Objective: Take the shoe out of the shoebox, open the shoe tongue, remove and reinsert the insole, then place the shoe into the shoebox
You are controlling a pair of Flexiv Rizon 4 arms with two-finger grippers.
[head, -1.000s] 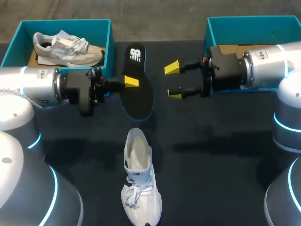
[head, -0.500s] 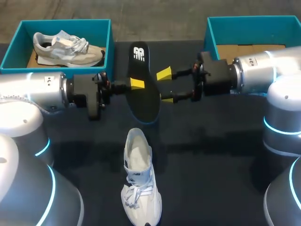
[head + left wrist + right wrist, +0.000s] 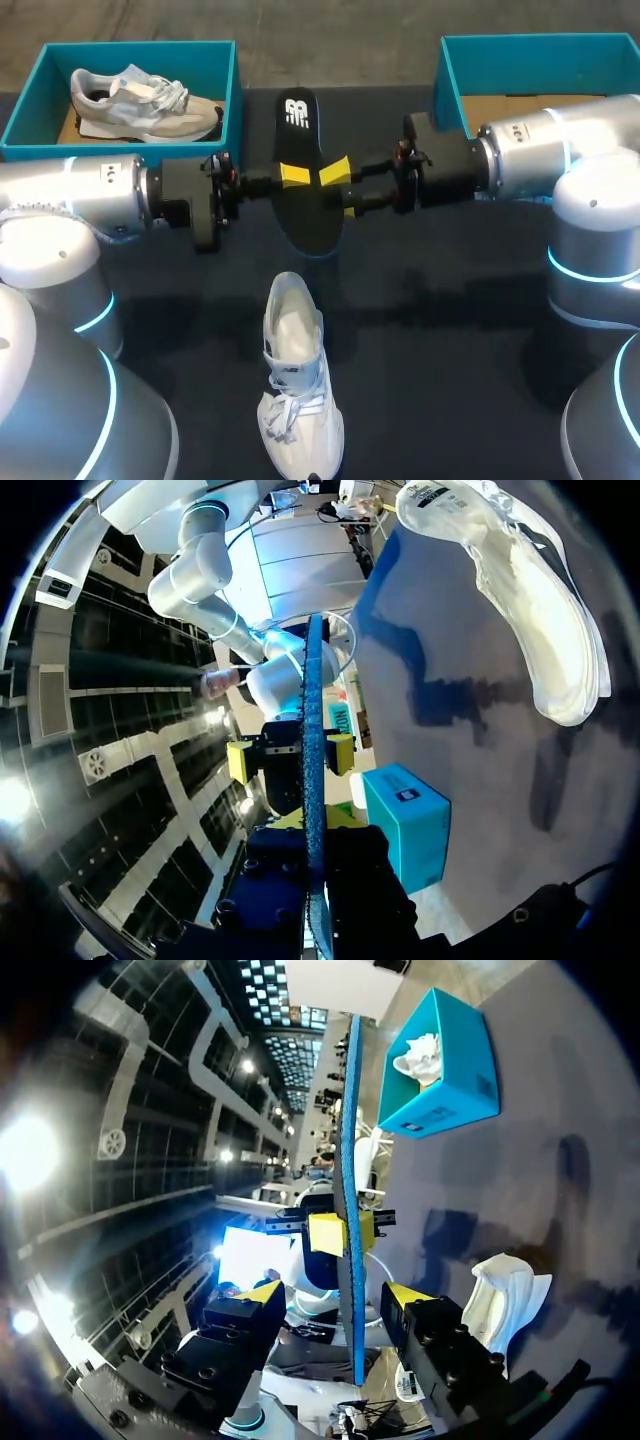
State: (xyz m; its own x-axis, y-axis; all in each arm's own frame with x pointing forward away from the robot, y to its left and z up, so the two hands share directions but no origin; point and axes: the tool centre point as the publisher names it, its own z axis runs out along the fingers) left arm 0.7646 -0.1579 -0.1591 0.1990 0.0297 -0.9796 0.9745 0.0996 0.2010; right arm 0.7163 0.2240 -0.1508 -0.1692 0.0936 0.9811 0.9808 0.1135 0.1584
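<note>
Black insole held in the air between the two claws, shoe on the surface below.

The insole (image 3: 305,200) hangs clear of the dark surface (image 3: 450,350). The left claw (image 3: 293,175) is clenched on one long edge, its yellow tips pressing from both sides. The right claw (image 3: 342,190) is closing, with its fingers to either side of the opposite edge and a gap showing between them and the insole. Nearer the robot, the white shoe (image 3: 295,385) stands on its sole on the surface, its opening toward the insole and its toe toward the robot. At the far left, the left shoebox (image 3: 140,45) holds another pale shoe (image 3: 140,100). At the far right, the right shoebox (image 3: 445,70) shows a brown cardboard floor behind the right arm.
</note>
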